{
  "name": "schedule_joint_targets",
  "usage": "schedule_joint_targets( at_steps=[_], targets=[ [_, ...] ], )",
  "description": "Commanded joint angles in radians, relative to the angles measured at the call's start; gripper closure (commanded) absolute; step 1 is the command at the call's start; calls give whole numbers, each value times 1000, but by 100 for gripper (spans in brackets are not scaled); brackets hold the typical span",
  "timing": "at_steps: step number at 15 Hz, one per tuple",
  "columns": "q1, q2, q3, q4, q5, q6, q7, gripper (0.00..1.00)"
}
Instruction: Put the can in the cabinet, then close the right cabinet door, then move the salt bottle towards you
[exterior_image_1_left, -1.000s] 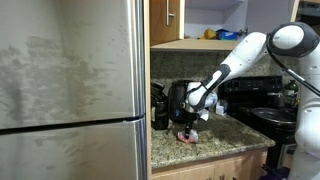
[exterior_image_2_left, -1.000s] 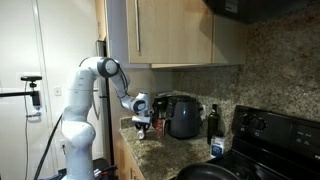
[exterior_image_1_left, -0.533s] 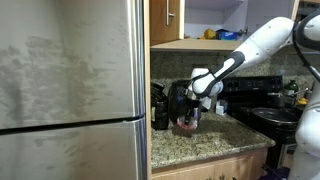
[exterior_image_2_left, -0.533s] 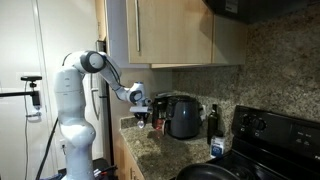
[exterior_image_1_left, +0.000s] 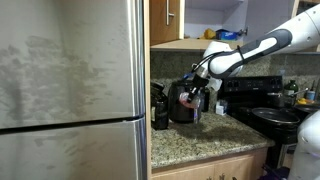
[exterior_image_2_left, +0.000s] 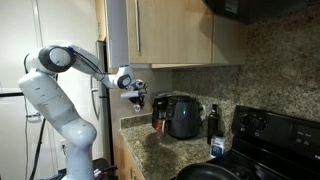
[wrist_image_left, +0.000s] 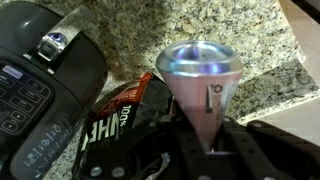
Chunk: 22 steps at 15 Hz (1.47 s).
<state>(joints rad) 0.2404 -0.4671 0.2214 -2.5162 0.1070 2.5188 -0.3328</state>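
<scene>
My gripper (exterior_image_1_left: 193, 94) is shut on the can (exterior_image_1_left: 190, 100), a small pinkish-red tin, and holds it in the air above the granite counter, in front of the black appliances. Both also show in an exterior view, the gripper (exterior_image_2_left: 137, 93) and the can (exterior_image_2_left: 137, 99). In the wrist view the can (wrist_image_left: 205, 75) sits between my fingers (wrist_image_left: 205, 150), its silver end facing out. The wooden cabinet (exterior_image_1_left: 205, 22) is above, open, with a pale interior. Its doors (exterior_image_2_left: 185, 30) show from the side. A small white bottle (exterior_image_2_left: 217, 147), likely the salt bottle, stands near the stove.
A black cooker (exterior_image_1_left: 183, 103) and a coffee maker (exterior_image_1_left: 159, 107) stand at the back of the counter (exterior_image_1_left: 205, 140). A steel fridge (exterior_image_1_left: 70, 90) fills one side. A black stove (exterior_image_2_left: 275, 135), a dark bottle (exterior_image_2_left: 212, 119) and a snack bag (wrist_image_left: 120, 115) are nearby.
My gripper has lifted the can off the counter and carried it upward, toward the cabinet; the arm has stretched higher.
</scene>
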Motion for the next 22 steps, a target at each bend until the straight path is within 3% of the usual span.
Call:
schedule_joint_targets(
  at_steps=[1, 6, 7, 8, 9, 10, 12, 14, 19, 20, 21, 22],
  targets=[
    [40, 20, -29, -25, 17, 172, 77, 94],
    [19, 96, -3, -9, 14, 451, 297, 94],
    [40, 63, -28, -10, -11, 360, 252, 94],
    [38, 72, -26, -10, -17, 379, 266, 78],
    [39, 74, -26, -10, -18, 377, 265, 78],
    [39, 74, -26, -10, -18, 376, 265, 94],
    [34, 103, -14, -28, -5, 587, 301, 94],
    [1, 142, 7, -2, -13, 711, 368, 94],
    [-132, 223, 136, 8, 84, 1041, 468, 94],
    [-80, 176, 81, -9, 47, 937, 452, 94],
    [-90, 186, 90, -9, 51, 953, 453, 78],
    [-88, 186, 89, -9, 51, 943, 453, 78]
  ],
)
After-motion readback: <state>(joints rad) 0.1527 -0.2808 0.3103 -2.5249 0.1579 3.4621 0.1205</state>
